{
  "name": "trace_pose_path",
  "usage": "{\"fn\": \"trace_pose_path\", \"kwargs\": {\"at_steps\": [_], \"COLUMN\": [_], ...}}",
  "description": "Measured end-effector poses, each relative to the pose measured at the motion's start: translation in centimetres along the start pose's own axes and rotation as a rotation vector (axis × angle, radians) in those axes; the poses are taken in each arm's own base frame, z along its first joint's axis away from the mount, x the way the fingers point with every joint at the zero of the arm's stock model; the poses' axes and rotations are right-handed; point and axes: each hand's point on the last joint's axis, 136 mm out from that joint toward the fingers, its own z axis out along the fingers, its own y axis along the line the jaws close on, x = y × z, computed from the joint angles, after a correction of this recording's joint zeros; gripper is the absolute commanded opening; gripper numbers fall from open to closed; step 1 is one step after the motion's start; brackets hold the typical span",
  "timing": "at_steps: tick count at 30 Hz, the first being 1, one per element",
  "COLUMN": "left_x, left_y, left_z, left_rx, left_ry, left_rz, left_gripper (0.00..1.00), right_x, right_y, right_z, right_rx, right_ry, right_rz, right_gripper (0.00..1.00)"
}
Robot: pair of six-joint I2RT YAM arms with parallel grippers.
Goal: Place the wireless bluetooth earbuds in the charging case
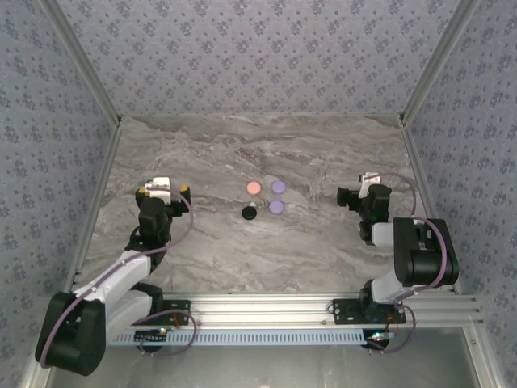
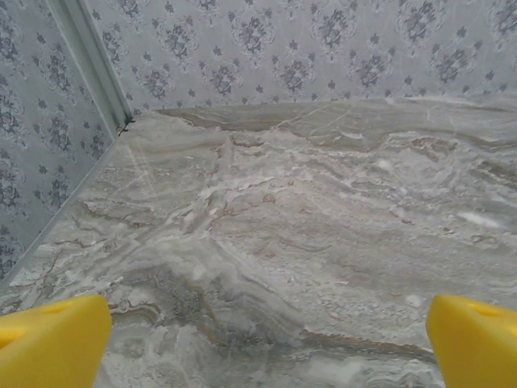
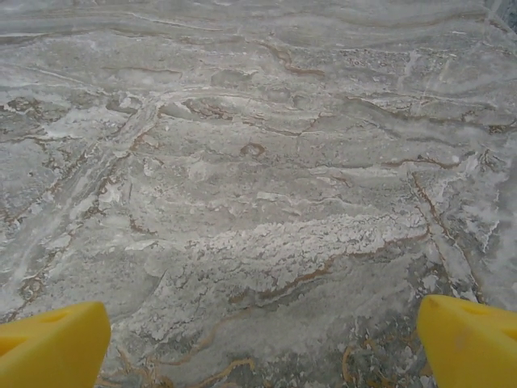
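At the near edge, a slotted metal rail (image 1: pixel 266 303) carries both arm bases. The left arm (image 1: pixel 113 279) leans from the near left corner toward the middle. The right arm (image 1: pixel 412 250) stands folded over the near right side.

Farther in, the left claw (image 1: pixel 164 188) hangs over the left part of the marbled grey surface (image 1: pixel 323 242). Its yellow fingertips (image 1: pixel 186 188) are spread wide and hold nothing. In the left wrist view they sit at the two bottom corners with bare stone between them.

The right claw (image 3: pixel 258 347) is about as far out, on the right side. Its yellow fingertips (image 3: pixel 52 343) are also spread wide over bare stone, and it holds nothing.

Between the two claws, and well apart from both, four round discs lie close together at the middle of the surface. The black disc (image 1: pixel 250 212) is nearest, with a purple disc (image 1: pixel 276 207) just to its right. A pink disc (image 1: pixel 254 187) and a second purple disc (image 1: pixel 279 186) lie just beyond them. The earbuds cannot be made out in the top view.

Beyond the discs, the surface runs bare to the far patterned wall (image 1: pixel 258 48).
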Motion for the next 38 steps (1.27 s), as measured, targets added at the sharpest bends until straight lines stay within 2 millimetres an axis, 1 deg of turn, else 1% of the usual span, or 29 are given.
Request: {"fn": "trace_pose_path", "kwargs": {"at_steps": [2,4,9,12,17,18,20,22,25,30,38], "left_x": [1.3,3.0,5.9,6.6,7.8,7.8,7.2,5.9,4.4,5.0,5.4], "left_y": [0.6,1.1,0.7,0.5,2.9,3.0,2.8,2.6,3.0,3.2,3.1], "left_z": [0.7,1.5,3.3,4.4,5.9,6.0,6.6,7.7,8.4,8.4,8.3], "left_rx": [-0.011,-0.018,0.016,0.045,0.019,0.021,0.033,0.046,0.045,0.043,0.046], "left_ry": [0.026,0.065,0.134,0.139,0.144,0.147,0.145,0.133,0.102,0.131,0.147], "left_rz": [0.011,0.023,0.065,0.069,-0.004,-0.014,-0.025,-0.039,-0.062,-0.075,-0.075], "left_gripper": [0.99,0.99,0.99,0.99,0.99,0.99,0.99,0.99,0.99,0.99,0.99], "right_x": [-0.1,-0.1,-0.2,-0.2,-0.2,-0.2,-0.2,-0.2,-0.2,-0.2,-0.2], "right_y": [0.1,0.1,0.2,0.2,0.2,0.2,0.2,0.2,0.3,0.6,0.6], "right_z": [0.0,0.0,0.0,0.0,0.0,0.0,0.0,0.0,0.0,0.0,0.0], "right_rx": [-0.006,-0.009,-0.013,-0.013,-0.013,-0.013,-0.013,-0.013,-0.013,-0.017,-0.016], "right_ry": [-0.004,-0.005,-0.005,-0.005,-0.006,-0.006,-0.006,-0.006,-0.006,-0.006,-0.006], "right_rz": [-0.001,-0.001,-0.001,-0.001,-0.001,-0.001,-0.001,-0.001,-0.003,-0.012,-0.011], "right_gripper": [1.0,1.0,1.0,1.0,1.0,1.0,1.0,1.0,1.0,1.0,1.0]}}
